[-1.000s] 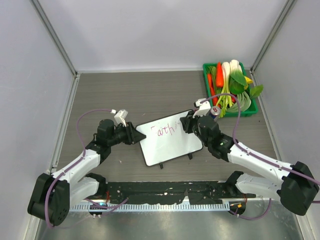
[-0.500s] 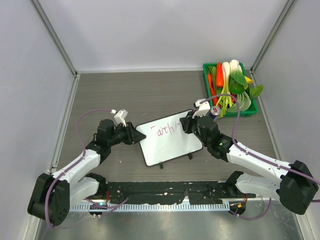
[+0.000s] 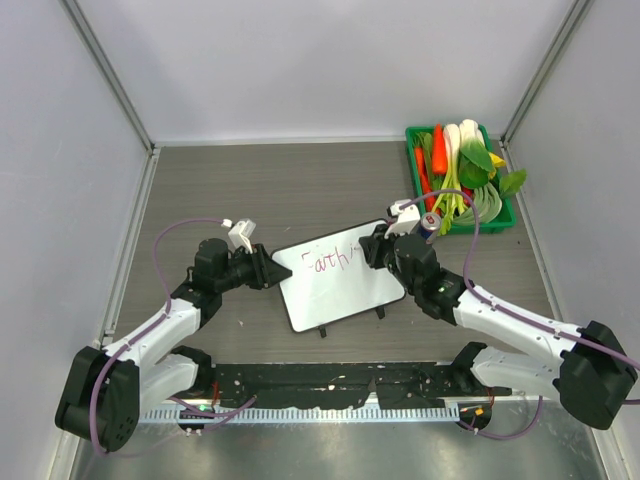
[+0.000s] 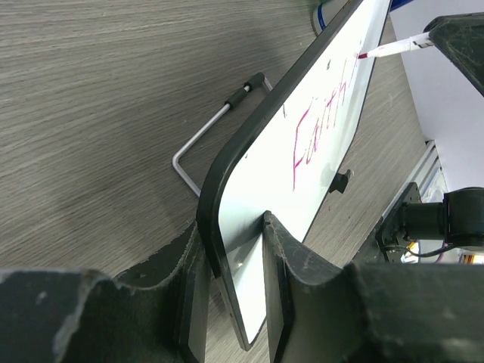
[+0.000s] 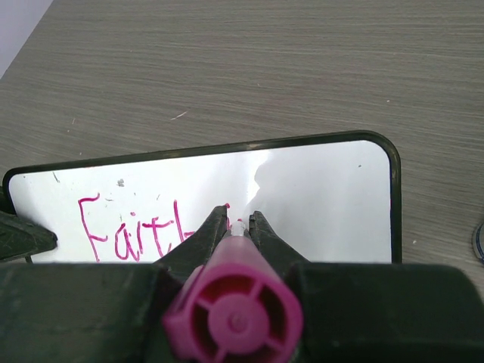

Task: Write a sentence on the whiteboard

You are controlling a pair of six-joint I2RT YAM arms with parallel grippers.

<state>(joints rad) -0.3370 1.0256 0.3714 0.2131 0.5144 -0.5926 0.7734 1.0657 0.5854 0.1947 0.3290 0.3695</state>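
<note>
Two tools share this job, and each has its own reason for being where it is. Your left tool [image 4: 231, 281] is clamped on the 9 o'clock edge of the whiteboard [image 3: 345, 285], one finger on the face and one on the back. I judge that this steadies the board against the push of writing. The board sits near the middle of the tabletop [image 3: 300, 190], a little toward 6 o'clock. In the left wrist view it looks propped at a tilt on a wire stand [image 4: 208, 136].

Your right tool [image 5: 236, 218] is closed around one pink marker [image 5: 234, 314] and works at the board's 2 o'clock corner. The marker's tip rests at or just off the surface, right after the last letter. I cannot tell whether it is touching.

By count you have:
- one board
- one marker
- two black feet [image 3: 322, 332] on the board's 6 o'clock edge
- one green tray [image 3: 490, 227] of vegetables at the tabletop's 1 o'clock, well apart from the work

The sentence [image 5: 132, 231] amounts to one word, "Faith", and the start of a second, so most of the writing looks undone.
</note>
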